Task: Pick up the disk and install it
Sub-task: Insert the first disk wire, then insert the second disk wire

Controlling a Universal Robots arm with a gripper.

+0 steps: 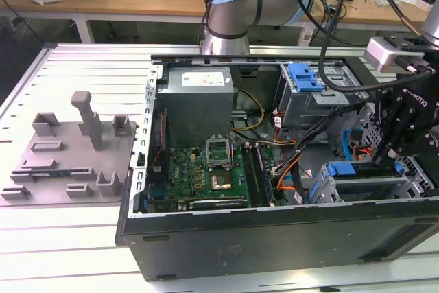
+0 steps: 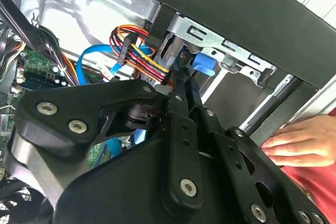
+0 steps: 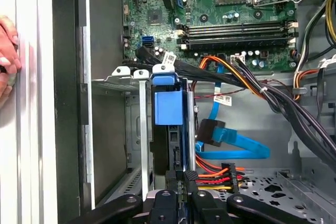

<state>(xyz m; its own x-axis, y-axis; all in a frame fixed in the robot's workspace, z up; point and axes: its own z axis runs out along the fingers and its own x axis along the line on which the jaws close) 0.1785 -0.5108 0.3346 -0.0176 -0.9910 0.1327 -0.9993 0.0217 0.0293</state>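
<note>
The disk (image 3: 176, 145) stands edge-on in a slot of the drive cage (image 3: 122, 77), its blue plastic bracket (image 3: 168, 103) at the end nearest the motherboard. In the exterior view the blue bracket (image 1: 341, 168) shows in the cage at the case's front right corner. My gripper (image 3: 185, 179) is inside the case at the disk's other end. Its fingers are shut close together with their tips at the disk's edge, and nothing shows between them. In the second wrist view the shut gripper (image 2: 185, 80) points at the blue bracket (image 2: 202, 64).
A person's hand (image 2: 299, 140) is over the table beyond the case wall beside the cage. Red, yellow and orange power wires (image 3: 215, 174) and a blue data cable (image 3: 231, 148) lie beside the disk. A second cage with a blue latch (image 1: 305, 77) stands farther back. The motherboard (image 1: 206, 173) fills the middle.
</note>
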